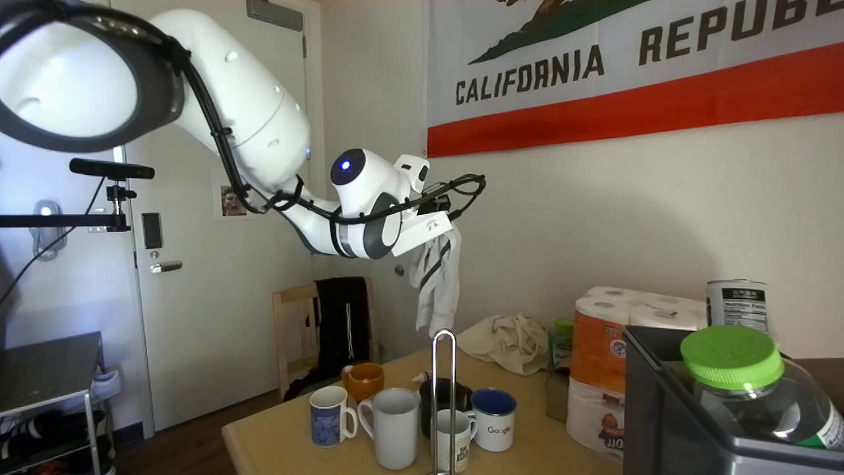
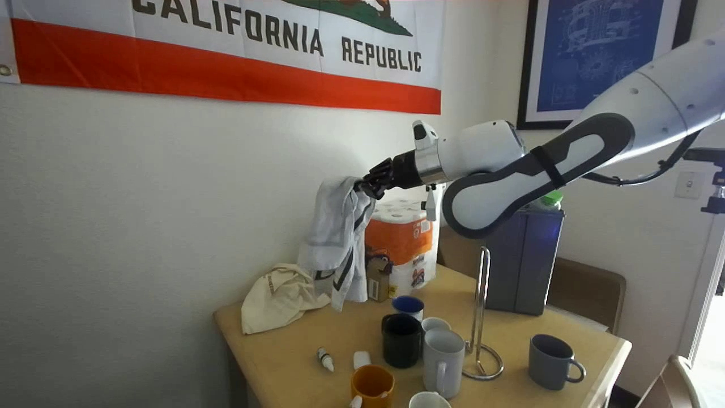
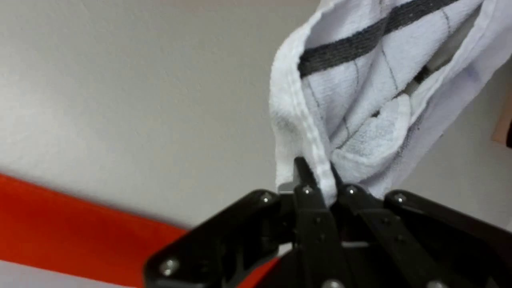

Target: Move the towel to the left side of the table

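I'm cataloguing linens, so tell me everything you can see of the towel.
The towel is white cloth, terry-like in the wrist view, with a dark grey stripe, thin dark lines and a stitched hem. The pincer is shut on one edge, and the rest drapes down in loose folds. It hangs in front of the wall, its lower end apparently clear of the table; whether it touches the cream cloth bag, I cannot tell.
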Controlling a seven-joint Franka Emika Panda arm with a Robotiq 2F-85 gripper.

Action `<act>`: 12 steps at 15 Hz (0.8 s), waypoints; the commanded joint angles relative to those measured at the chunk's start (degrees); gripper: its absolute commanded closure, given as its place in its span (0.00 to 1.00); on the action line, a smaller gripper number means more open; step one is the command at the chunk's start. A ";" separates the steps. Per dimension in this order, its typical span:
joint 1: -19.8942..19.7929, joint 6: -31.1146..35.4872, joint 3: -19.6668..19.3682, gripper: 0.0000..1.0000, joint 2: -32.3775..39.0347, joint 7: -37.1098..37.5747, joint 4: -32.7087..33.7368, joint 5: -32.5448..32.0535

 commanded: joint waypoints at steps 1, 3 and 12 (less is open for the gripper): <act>-9.56 -0.43 12.96 0.98 8.38 1.91 2.62 -8.51; -12.02 -0.98 15.26 0.98 10.12 1.80 -0.37 -10.93; -16.55 -12.41 20.54 0.98 19.65 0.41 -1.38 -17.22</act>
